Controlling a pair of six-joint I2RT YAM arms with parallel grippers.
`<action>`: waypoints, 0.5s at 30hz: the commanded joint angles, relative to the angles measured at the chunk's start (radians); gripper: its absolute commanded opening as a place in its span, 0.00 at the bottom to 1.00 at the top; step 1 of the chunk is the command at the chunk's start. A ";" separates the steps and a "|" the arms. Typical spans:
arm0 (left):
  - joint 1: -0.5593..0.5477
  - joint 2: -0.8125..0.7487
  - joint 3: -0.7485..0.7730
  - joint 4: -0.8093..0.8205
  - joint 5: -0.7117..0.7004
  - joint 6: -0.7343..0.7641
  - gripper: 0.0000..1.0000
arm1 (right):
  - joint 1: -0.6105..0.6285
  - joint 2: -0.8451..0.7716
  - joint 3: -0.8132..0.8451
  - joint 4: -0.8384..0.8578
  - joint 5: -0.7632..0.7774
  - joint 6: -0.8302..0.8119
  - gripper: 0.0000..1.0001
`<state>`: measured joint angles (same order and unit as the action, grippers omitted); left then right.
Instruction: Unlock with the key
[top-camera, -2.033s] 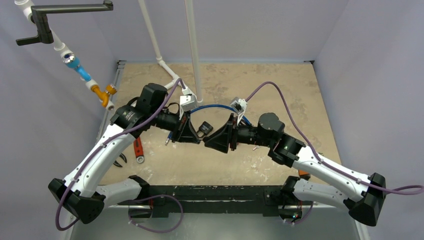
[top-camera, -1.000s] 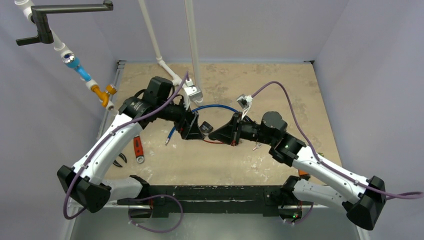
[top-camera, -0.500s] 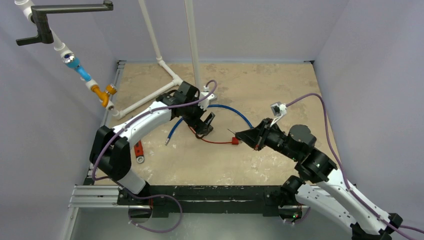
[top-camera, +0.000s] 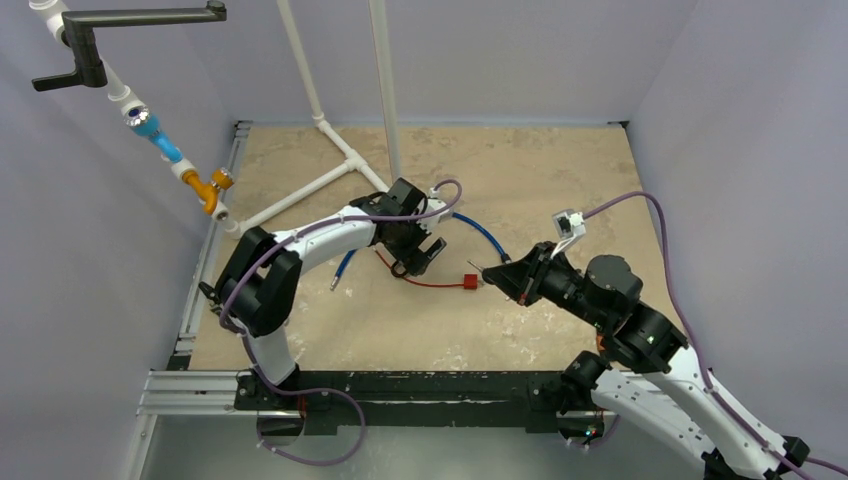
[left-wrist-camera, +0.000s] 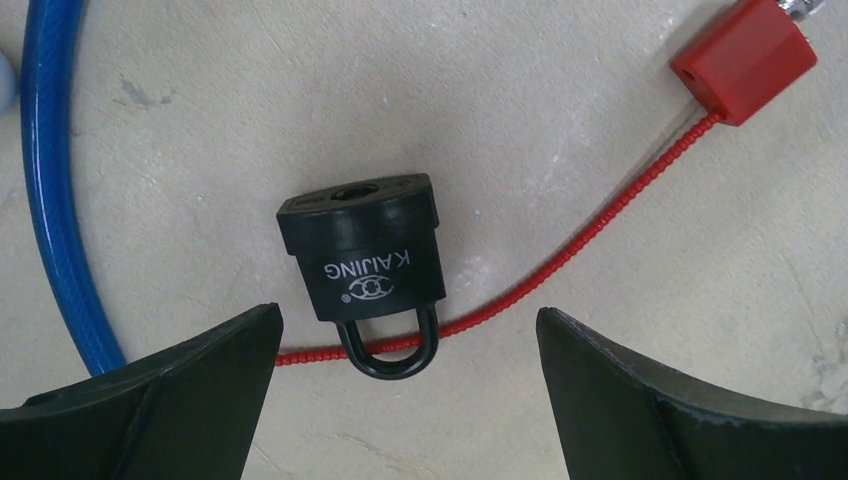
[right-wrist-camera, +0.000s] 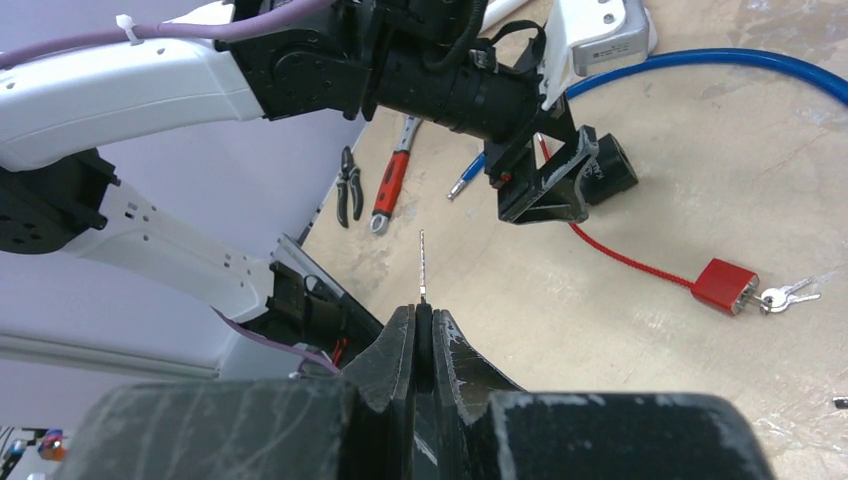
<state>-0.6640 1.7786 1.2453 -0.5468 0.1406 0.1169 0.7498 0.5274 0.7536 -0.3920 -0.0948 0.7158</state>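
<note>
Your left gripper (top-camera: 420, 256) hangs released over the black padlock (left-wrist-camera: 362, 262), one finger on either side and neither touching, so the lock lies free near the middle of the worktop (left-wrist-camera: 560, 110). Its shackle points back toward the wrist with the red cable (left-wrist-camera: 600, 220) passing beneath it. What looks like the keyhole face points away, roughly toward your right arm, which leaves that end open to an approach. Your right gripper (right-wrist-camera: 421, 318) is clenched on the key (right-wrist-camera: 421, 262), the blade sticking straight out past the fingertips, aimed roughly at the padlock but well apart from it. I judge the lock needs clamping before insertion, since lying loose it would likely slide under the key's push. The red lock body (left-wrist-camera: 745, 58), with its own keys (right-wrist-camera: 790, 295), lies between the two grippers, so steer the blade clear of it
</note>
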 joint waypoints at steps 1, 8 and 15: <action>-0.006 0.029 0.024 0.064 -0.048 0.012 1.00 | -0.003 -0.002 0.066 0.007 0.018 -0.024 0.00; -0.007 0.106 0.069 0.050 -0.071 0.027 0.95 | -0.003 -0.005 0.088 0.004 0.017 -0.035 0.00; -0.009 0.147 0.069 0.063 -0.026 0.064 0.68 | -0.003 -0.017 0.092 0.008 0.009 -0.037 0.00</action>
<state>-0.6651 1.9171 1.2812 -0.5098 0.0898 0.1497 0.7498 0.5240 0.8021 -0.4042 -0.0952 0.6956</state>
